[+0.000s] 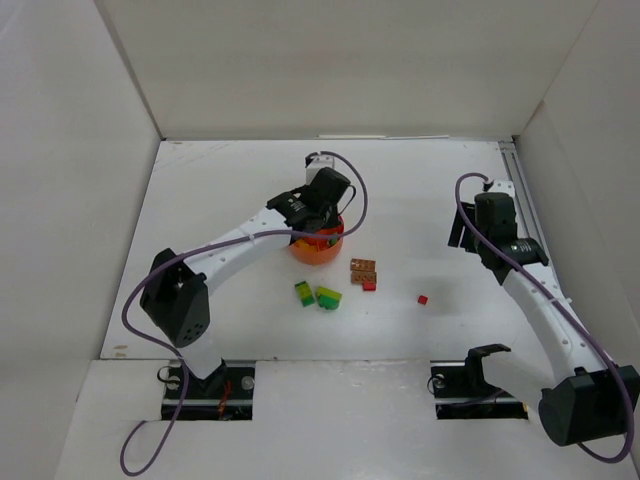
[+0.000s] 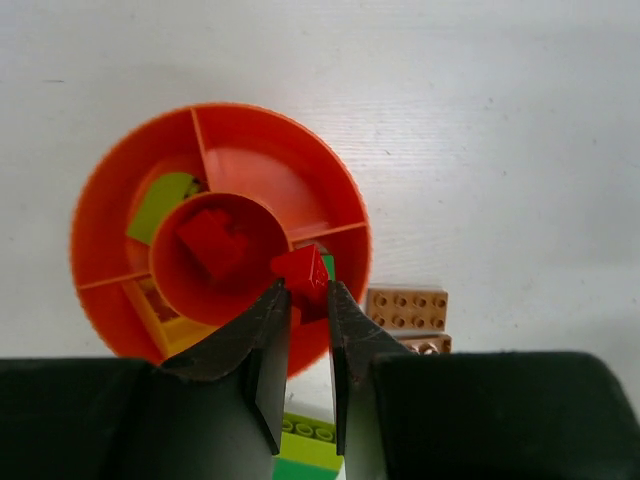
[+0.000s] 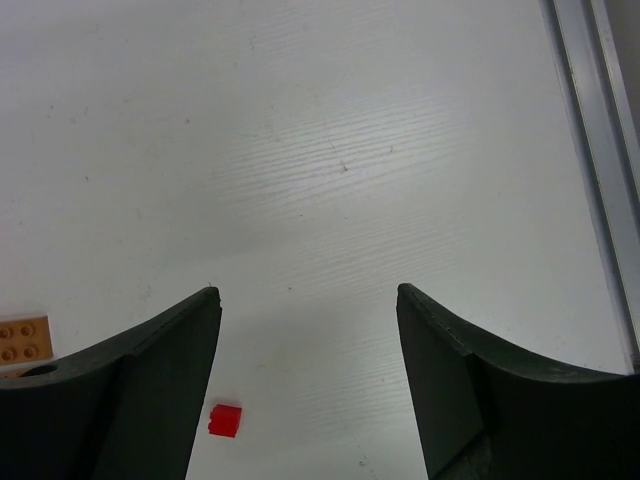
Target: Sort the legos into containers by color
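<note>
We see our left gripper (image 2: pixel 306 292) pinching a small red brick (image 2: pixel 303 270) at its fingertips, right over the orange dish (image 2: pixel 100 190) (a second red brick (image 2: pixel 212 242) lies in the central cup (image 2: pixel 180 288) just ahead). Our right gripper (image 3: pixel 308 295) hangs spread above the table (image 3: pixel 350 150), with a loose red brick (image 3: pixel 224 420) beside its left finger.

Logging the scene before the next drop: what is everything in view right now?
dish: one, orange, sectioned, below the left gripper.
red brick: one, in the dish's central cup.
held red brick: one, in the left gripper, over the dish.
lime piece: one, in an outer section.
tan bricks: two, right of the dish.
green-and-yellow bricks: two, nearer the arms.
loose red bricks: two, one by the tan bricks, one farther right.
left gripper: black, shut on the held red brick.
right gripper: black, open, far right.
</note>
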{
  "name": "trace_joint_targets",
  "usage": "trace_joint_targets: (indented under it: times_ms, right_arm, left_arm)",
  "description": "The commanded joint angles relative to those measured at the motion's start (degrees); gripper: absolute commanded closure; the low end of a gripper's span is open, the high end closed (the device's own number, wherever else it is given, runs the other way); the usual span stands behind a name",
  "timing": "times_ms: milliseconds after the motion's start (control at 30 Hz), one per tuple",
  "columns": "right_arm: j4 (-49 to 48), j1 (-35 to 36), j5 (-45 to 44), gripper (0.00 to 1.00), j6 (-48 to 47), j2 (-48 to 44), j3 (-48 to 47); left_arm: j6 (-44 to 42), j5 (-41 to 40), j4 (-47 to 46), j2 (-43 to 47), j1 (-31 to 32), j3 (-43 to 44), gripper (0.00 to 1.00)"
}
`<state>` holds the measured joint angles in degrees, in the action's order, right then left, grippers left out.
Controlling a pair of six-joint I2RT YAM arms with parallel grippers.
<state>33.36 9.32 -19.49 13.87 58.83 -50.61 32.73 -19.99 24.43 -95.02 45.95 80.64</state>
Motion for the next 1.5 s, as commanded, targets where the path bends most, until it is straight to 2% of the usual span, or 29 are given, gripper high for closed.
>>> trace_joint_targets:
  times_ms: [0, 300, 367, 467, 767, 867, 967, 1100, 1133, 1200, 1267, 1467]
  right_arm:
    - [-2.2, -0.6, 0.1, 0.24, -0.9, -1.2, 0.0]
    - [-2.2, -1.1, 0.1, 0.24, -1.4, 0.6, -1.7]
    - [-2.2, -1.1, 0.1, 0.24, -1.4, 1.2, -1.7]
    - [-2.2, -1.1, 0.1, 0.24, -1.4, 1.7, -1.7]
    - [-1.6, -1.1, 0.1, 0.24, -1.4, 1.6, -1.7]
    - [-1.1, -1.1, 0.1, 0.24, -1.4, 0.2, -1.2]
    - [-1.1, -1.1, 0.1, 0.24, -1.9, -0.3, -1.2]
    - [-0.6, -1.1, 1.9, 0.24, -1.9, -0.8, -0.5]
    - [-0.1, -1.1, 2.5, 0.24, -1.9, -0.8, 0.1]
    - [0.5, -1.1, 5.7, 0.24, -1.4, -0.8, 0.1]
    - [1.0, -1.1, 9.2, 0.24, -1.4, -0.8, 1.6]
    - [1.7, -0.5, 15.3, 0.24, 1.1, -0.8, 7.4]
  left_arm:
    - [-1.4, -2.0, -0.1, 1.4, -2.1, 2.2, 0.89]
    - [-1.4, -3.1, 1.4, -0.4, -3.2, 1.5, 0.88]
    - [-0.7, -3.1, 1.4, 0.2, -3.2, 0.6, 0.85]
    - [0.0, -3.7, 1.9, 0.7, -3.2, -0.7, 0.76]
    - [0.7, -6.1, 2.0, 0.8, -3.2, -0.7, 0.72]
    - [1.3, -6.1, 2.6, 0.8, -3.2, -0.7, 0.67]
    - [1.3, -6.1, 2.6, 2.1, -3.2, -1.3, 0.57]
    - [1.3, -5.6, 2.6, 4.1, -3.2, -1.8, 0.26]
    - [1.3, -4.9, 2.6, 4.1, -3.2, -1.8, 0.24]
    - [1.3, -4.2, 2.0, 5.9, -3.2, -2.5, 0.1]
    - [0.7, -3.4, 1.0, 7.0, -3.2, -4.4, 0.0]
    - [-0.4, -2.1, -1.0, 11.9, -1.0, -7.1, 0.0]
